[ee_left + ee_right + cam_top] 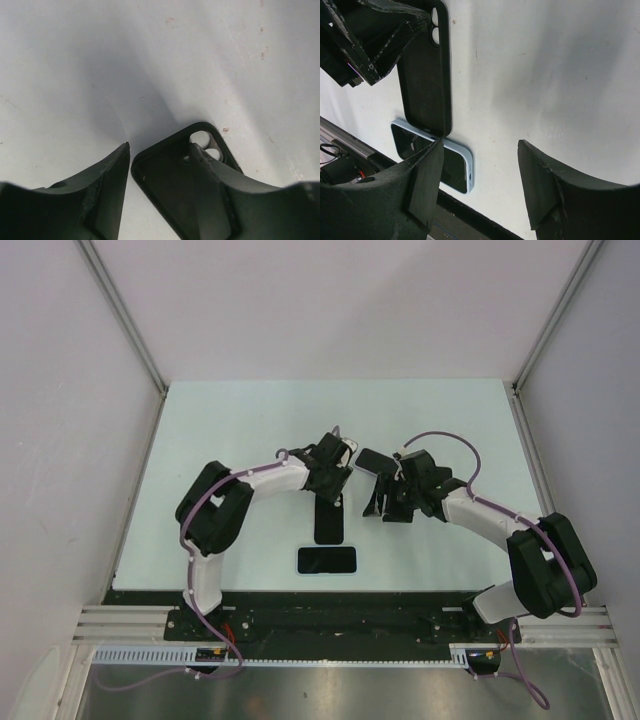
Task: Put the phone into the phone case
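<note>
The black phone case (329,523) lies open side up on the white table, long axis pointing away from the arms. Its camera cut-out shows in the left wrist view (207,142). My left gripper (338,478) is open over the case's far end: one finger (215,195) lies over the inside of the case, the other (107,190) outside its side wall. The phone (327,560), dark screen up with a light blue rim, lies crosswise just in front of the case's near end. My right gripper (380,502) is open and empty, hovering to the right of the case. In the right wrist view both phone (455,165) and case (425,75) show.
The white table (230,440) is walled by pale panels at the left, back and right. A black strip and metal rails (340,625) run along the near edge, close in front of the phone. The two grippers are close together near the table's middle.
</note>
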